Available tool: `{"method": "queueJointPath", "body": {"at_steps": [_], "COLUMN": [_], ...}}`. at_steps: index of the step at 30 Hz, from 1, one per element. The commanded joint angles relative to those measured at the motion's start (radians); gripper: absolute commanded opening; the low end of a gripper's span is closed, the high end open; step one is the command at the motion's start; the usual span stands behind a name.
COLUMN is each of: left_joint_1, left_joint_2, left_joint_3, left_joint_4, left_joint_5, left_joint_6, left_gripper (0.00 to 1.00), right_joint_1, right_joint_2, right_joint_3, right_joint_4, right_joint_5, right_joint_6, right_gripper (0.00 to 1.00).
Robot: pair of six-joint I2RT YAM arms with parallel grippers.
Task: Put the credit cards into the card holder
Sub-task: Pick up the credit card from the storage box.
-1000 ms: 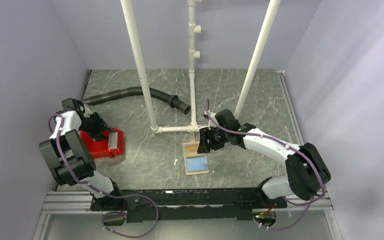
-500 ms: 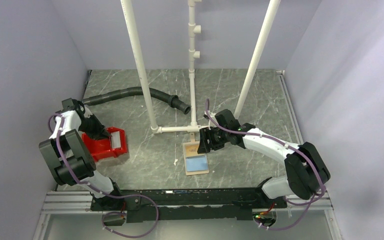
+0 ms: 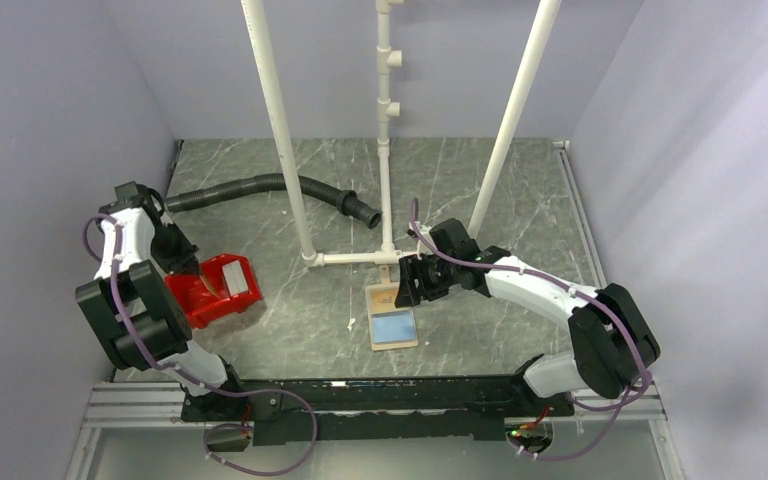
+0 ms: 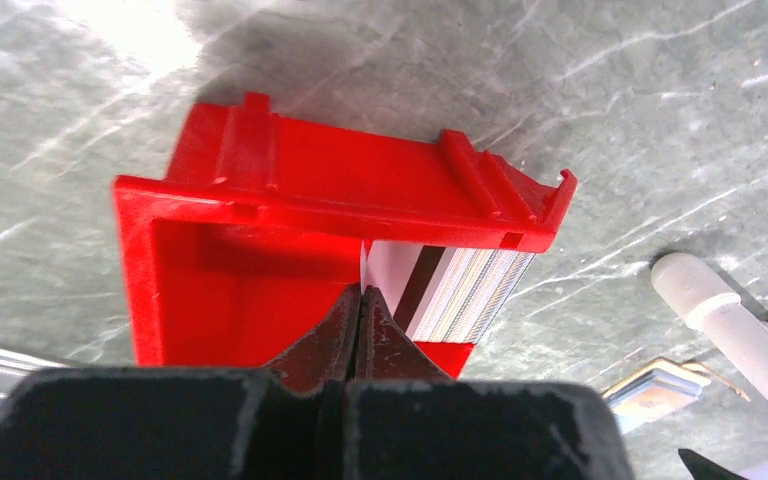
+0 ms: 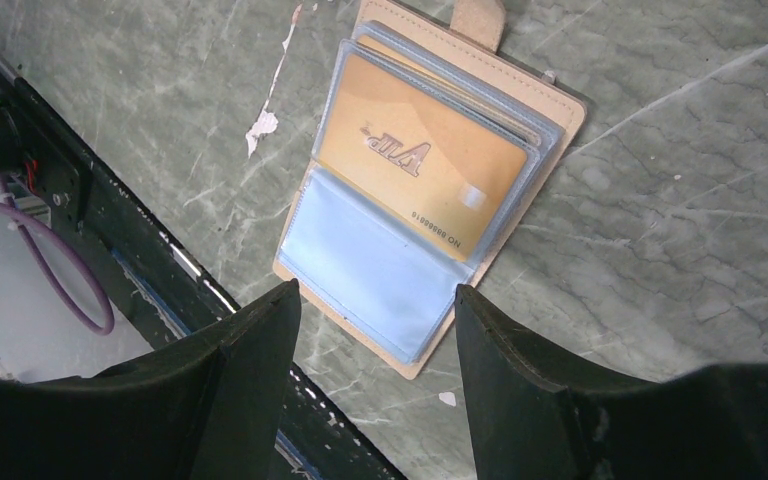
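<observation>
**Left jaws closed tight, right jaws wide**

The left gripper (image 4: 361,292) is pinched closed on one plastic credit card above the red plastic bin (image 4: 290,190). Well right of the bin, the unfolded tan leather card holder (image 5: 370,265) lies under the right gripper (image 5: 378,295).

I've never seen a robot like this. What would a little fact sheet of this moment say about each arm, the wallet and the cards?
left gripper: shut, tips above the red bin, clear of the stacked cards; holding one card
right gripper: open, above the card holder
card holder: lying open on the table, a gold card in one sleeve
credit cards: one in the left gripper, the rest stacked against the bin's wall
</observation>
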Motion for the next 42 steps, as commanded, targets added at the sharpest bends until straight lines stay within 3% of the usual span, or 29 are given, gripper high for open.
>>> {"method": "queueJointPath", "body": {"at_steps": [1,5,9,12,14,19,22,25,27,31,37,42], "left_joint_1": [-0.010,-0.079,-0.210,-0.295,-0.341,-0.387,-0.400,-0.404,-0.426,-0.486,-0.532,-0.541], "left_joint_2": [-0.049,-0.185,-0.383,-0.524,-0.636,-0.950,-1.104,-1.190,-1.204,-1.180,-1.066,-1.051], "left_joint_3": [0.120,0.233,0.188,0.072,-0.044,-0.371,-0.533,-0.647,-0.669,-0.688,-0.769,-0.757], "left_joint_4": [-0.116,-0.173,-0.023,0.112,0.219,0.636,0.964,1.172,1.222,1.257,1.544,1.578], "left_joint_5": [-0.119,-0.134,0.206,0.485,0.592,0.797,0.749,0.641,0.515,0.309,0.263,0.233], "left_joint_6": [-0.016,-0.043,0.004,0.011,-0.039,-0.354,-0.574,-0.720,-0.752,-0.767,-0.931,-0.961], "left_gripper": [0.00,0.00,0.00,0.00,0.00,0.00,0.00,0.00,0.00,0.00,0.00,0.00], "right_joint_1": [-0.006,-0.018,-0.024,-0.025,-0.024,-0.002,0.055,0.098,0.117,0.151,0.170,0.183], "right_joint_2": [0.003,0.004,0.000,-0.031,-0.069,-0.186,-0.232,-0.266,-0.279,-0.244,-0.063,0.075], "right_joint_3": [0.026,0.038,0.059,0.063,0.060,0.017,0.004,-0.014,-0.038,-0.024,0.062,0.132], "right_joint_4": [0.019,-0.008,-0.040,-0.035,-0.021,0.116,0.205,0.343,0.485,0.699,0.973,1.196], "right_joint_5": [0.013,0.058,0.095,0.054,-0.003,-0.209,-0.226,-0.218,-0.212,-0.060,0.043,0.050], "right_joint_6": [-0.014,-0.017,-0.033,-0.047,-0.057,-0.019,0.042,0.165,0.273,0.483,0.775,0.953], "right_gripper": [0.61,0.61,0.61,0.64,0.65,0.68,0.68,0.68,0.68,0.70,0.67,0.56]}}
